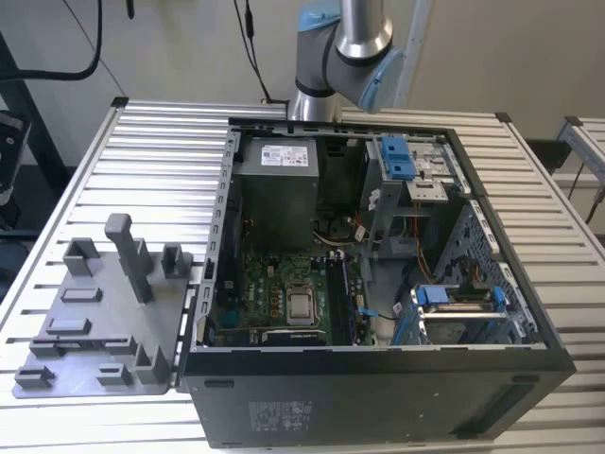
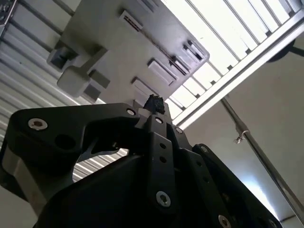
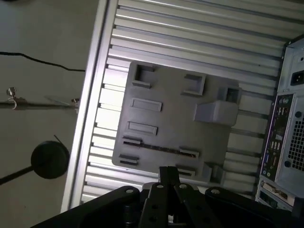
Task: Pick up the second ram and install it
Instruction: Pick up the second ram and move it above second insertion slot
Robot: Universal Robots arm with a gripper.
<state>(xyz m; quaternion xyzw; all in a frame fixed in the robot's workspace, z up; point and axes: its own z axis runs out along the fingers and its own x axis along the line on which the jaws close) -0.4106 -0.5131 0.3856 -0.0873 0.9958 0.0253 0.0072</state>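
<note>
**A:** Second ram (image 3: 160,147): where does it sit?

**B:** My best guess is the thin dark strip standing on edge between two small holders on the grey tray (image 3: 166,114), along one edge of the tray. I can't make out any chips on it.

**A:** What could go wrong from here?

**B:** If the fingers came down as they are, they would hit the stick's top edge rather than straddle it. A grip away from the stick's middle could tilt it in the tray's holders, or let such a thin board slip.

**A:** And the gripper (image 3: 168,172)?

**B:** In the first wrist view, its fingers are pressed together with nothing between them. It hangs above that same tray edge and touches nothing.
</note>
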